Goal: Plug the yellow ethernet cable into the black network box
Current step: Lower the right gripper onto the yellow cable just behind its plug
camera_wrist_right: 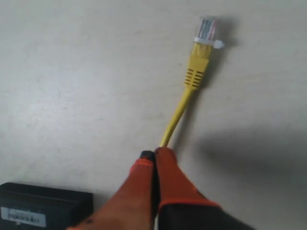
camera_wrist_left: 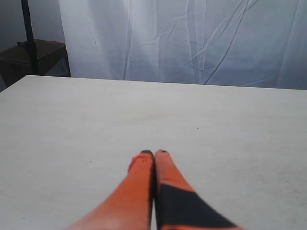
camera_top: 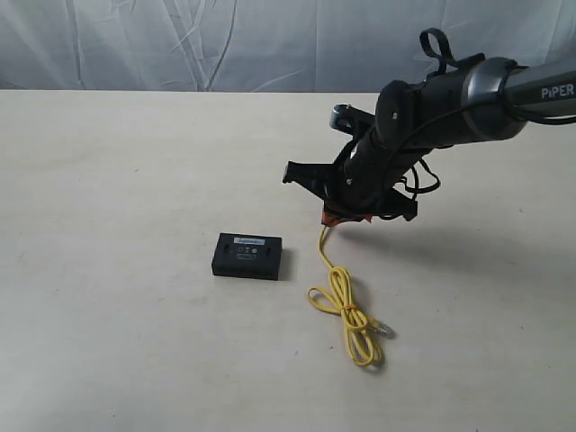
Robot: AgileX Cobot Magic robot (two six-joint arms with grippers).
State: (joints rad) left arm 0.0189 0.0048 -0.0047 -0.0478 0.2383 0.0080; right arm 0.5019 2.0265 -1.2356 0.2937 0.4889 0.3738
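Note:
The yellow ethernet cable [camera_top: 340, 290] lies right of centre on the table, looped and knotted, with a clear plug [camera_top: 383, 328] at its near end. My right gripper [camera_top: 335, 216] is shut on the cable's upper stretch. In the right wrist view the fingertips [camera_wrist_right: 163, 155] pinch the yellow cable [camera_wrist_right: 180, 112], and its other clear plug [camera_wrist_right: 207, 26] points away past them, over bare table. The black network box [camera_top: 247, 256], with a white label, sits flat to the left of the cable, apart from it; its corner [camera_wrist_right: 38, 206] shows beside the fingers. My left gripper [camera_wrist_left: 153, 153] is shut and holds nothing.
A white curtain [camera_top: 225, 40] hangs behind the table's far edge. In the left wrist view a dark stand and a brown box [camera_wrist_left: 29, 52] sit beyond the table's corner. The right arm [camera_top: 450, 99] reaches in from the right.

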